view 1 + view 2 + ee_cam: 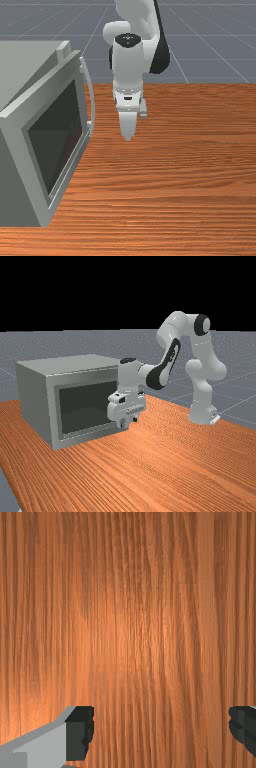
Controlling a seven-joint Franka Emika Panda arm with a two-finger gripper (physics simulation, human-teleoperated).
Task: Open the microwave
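I hold my fingers (128, 131) spread wide above the counter (190, 175), whose wood grain lies between them in the wrist view. In the front view, the microwave (50, 135) stands at my nine o'clock, its curved handle (93, 102) at my ten o'clock, apart from me.

Grey microwave (37, 52) at the front view's left, curved handle (91, 95) near the tool (128, 136).
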